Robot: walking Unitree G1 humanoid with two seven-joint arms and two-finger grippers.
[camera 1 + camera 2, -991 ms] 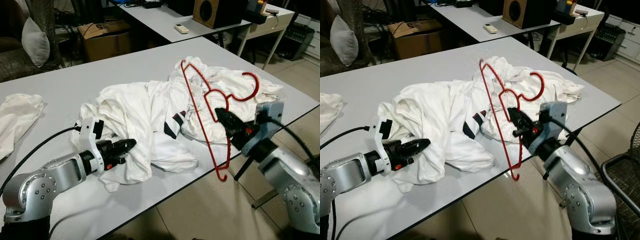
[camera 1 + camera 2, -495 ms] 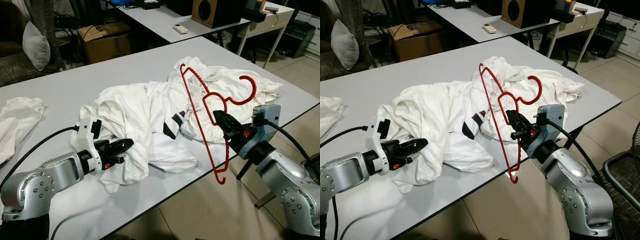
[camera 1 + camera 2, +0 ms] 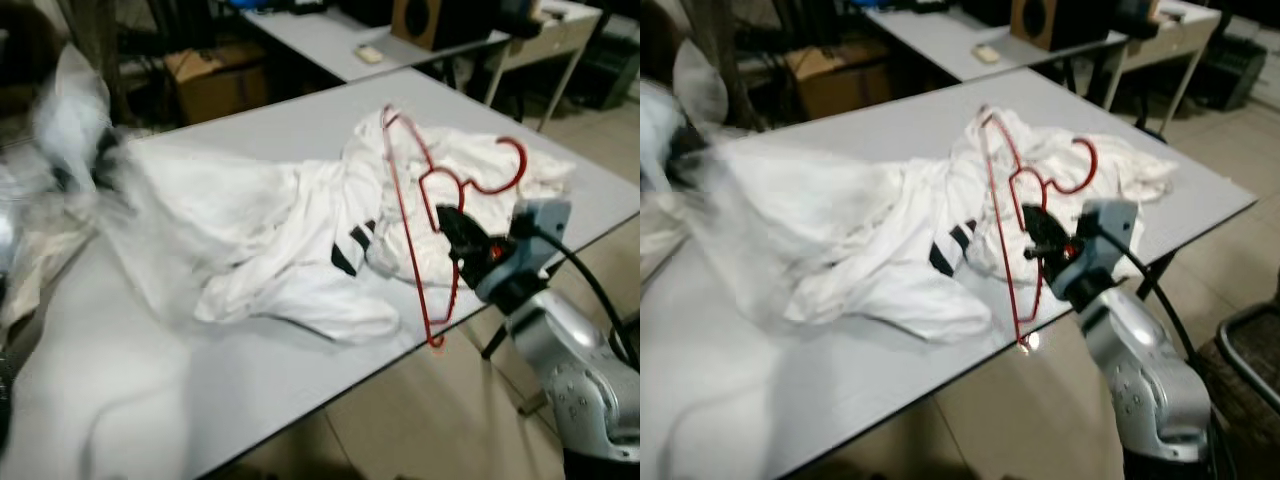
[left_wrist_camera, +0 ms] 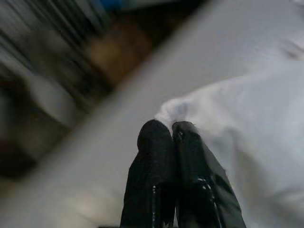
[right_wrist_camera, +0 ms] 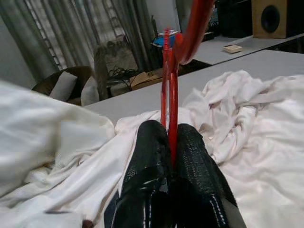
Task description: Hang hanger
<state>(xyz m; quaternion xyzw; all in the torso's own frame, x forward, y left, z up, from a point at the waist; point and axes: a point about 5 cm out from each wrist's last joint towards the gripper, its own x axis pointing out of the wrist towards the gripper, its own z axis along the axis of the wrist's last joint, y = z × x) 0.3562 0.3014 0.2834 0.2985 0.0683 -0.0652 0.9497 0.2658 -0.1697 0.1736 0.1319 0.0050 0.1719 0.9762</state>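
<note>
1. While gripping the red hanger (image 3: 428,235) by its shoulder arm, holding it upright above the table (image 3: 250,120) edge, right gripper (image 3: 452,226) closed on it.
2. Pinching a fold of the white garment (image 3: 260,230) in the left gripper (image 4: 172,130), fingers shut on cloth, lifting it at the blurred left side.
3. Judging the hanger light, stiff, slick plastic, likely swivelling in a pinch.
4. Expecting limp, draping cloth; gripping near the collar seems best.
</note>
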